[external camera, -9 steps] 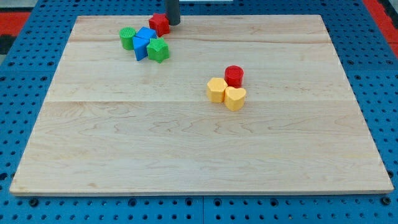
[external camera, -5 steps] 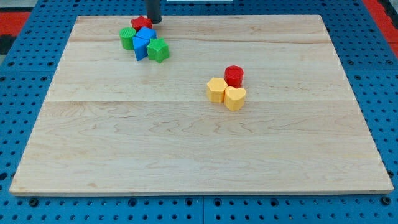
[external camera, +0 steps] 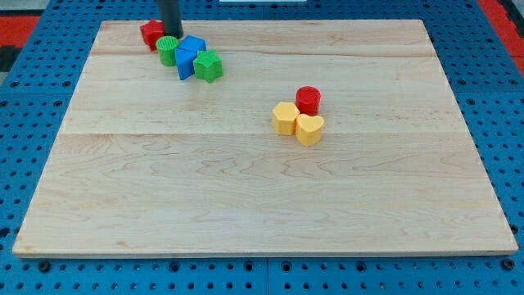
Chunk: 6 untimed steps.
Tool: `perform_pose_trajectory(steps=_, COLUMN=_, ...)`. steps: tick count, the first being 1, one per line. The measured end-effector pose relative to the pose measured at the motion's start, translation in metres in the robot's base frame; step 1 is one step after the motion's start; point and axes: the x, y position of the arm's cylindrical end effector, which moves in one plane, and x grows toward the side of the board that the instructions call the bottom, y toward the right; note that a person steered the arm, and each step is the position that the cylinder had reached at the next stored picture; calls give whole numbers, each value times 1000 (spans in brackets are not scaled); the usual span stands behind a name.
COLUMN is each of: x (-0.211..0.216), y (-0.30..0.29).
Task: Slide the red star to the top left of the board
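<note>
The red star (external camera: 151, 33) lies near the board's top edge, left of centre. My tip (external camera: 170, 34) stands right against its right side. Just below the tip sits a round green block (external camera: 168, 51), with a blue block (external camera: 188, 56) and a green star-like block (external camera: 208, 65) to its right. The wooden board (external camera: 262, 188) fills most of the view.
A red cylinder (external camera: 308, 99), a yellow hexagon (external camera: 285, 118) and a yellow heart (external camera: 309, 129) sit bunched together right of the board's centre. Blue pegboard surrounds the board.
My tip has moved left along the top edge, pushing the red star left, past the green and blue cluster. The other blocks have barely moved.
</note>
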Motion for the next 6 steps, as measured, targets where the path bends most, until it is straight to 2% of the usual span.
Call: perform_pose_trajectory(steps=6, x=5, y=-44)
